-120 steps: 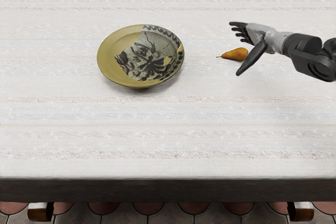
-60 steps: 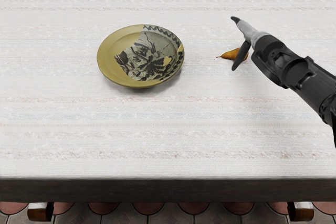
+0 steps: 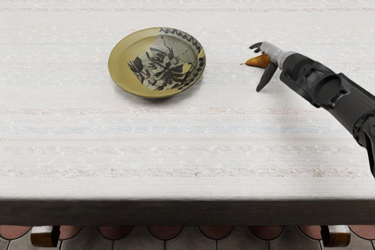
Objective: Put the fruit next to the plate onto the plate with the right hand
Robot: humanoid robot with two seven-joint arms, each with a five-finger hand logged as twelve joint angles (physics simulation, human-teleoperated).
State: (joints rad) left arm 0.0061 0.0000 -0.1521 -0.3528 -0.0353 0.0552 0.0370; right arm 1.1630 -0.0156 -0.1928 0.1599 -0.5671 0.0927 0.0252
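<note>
Pear [image 3: 256, 61] lies right of the plate [image 3: 119, 66], bare table [image 3: 225, 89] between, right robot hand [image 3: 269, 58] spread wide around it.

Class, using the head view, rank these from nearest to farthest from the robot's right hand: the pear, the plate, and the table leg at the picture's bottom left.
1. The pear: right at the right hand, partly hidden by it.
2. The plate: well off to the picture's left of the hand.
3. The leg: in the picture's bottom left corner, plainly farthest.
</note>
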